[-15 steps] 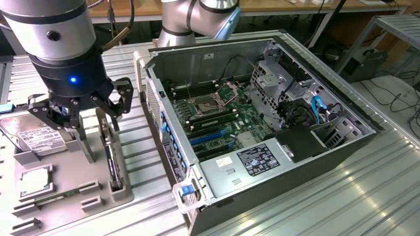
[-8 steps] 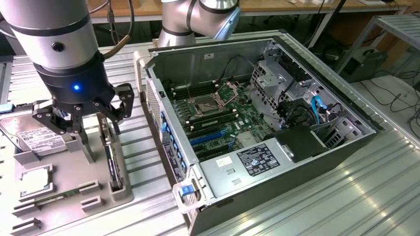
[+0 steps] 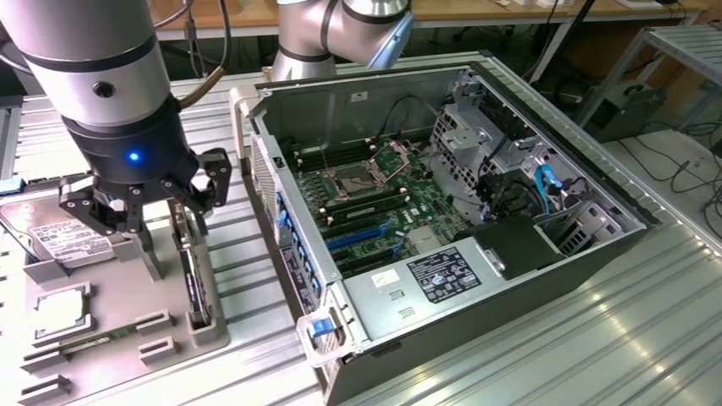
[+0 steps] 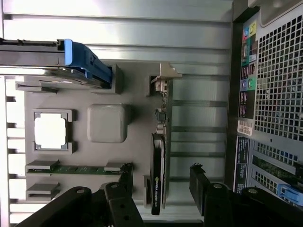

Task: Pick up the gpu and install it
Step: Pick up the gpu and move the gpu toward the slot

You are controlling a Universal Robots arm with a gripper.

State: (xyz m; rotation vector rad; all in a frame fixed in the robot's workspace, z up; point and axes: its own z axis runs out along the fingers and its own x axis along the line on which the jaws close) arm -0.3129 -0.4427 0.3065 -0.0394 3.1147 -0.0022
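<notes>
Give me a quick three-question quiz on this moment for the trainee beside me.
1. True or false: the gripper is shut on the gpu.
2. In the gray tray, the gpu: A) lies flat B) stands on edge C) hangs off the rim.
3. Which side of the exterior view holds the open computer case?
Key: 1 false, fingers open; 2 B; 3 the right.

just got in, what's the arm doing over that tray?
The arm's black gripper hangs open over the grey parts tray, fingers spaced to either side of the thin dark gpu card with a silver metal bracket, which stands on edge in its slot. Nothing is gripped yet. The open black computer case sits beside the tray, with the card not yet installed.
</notes>
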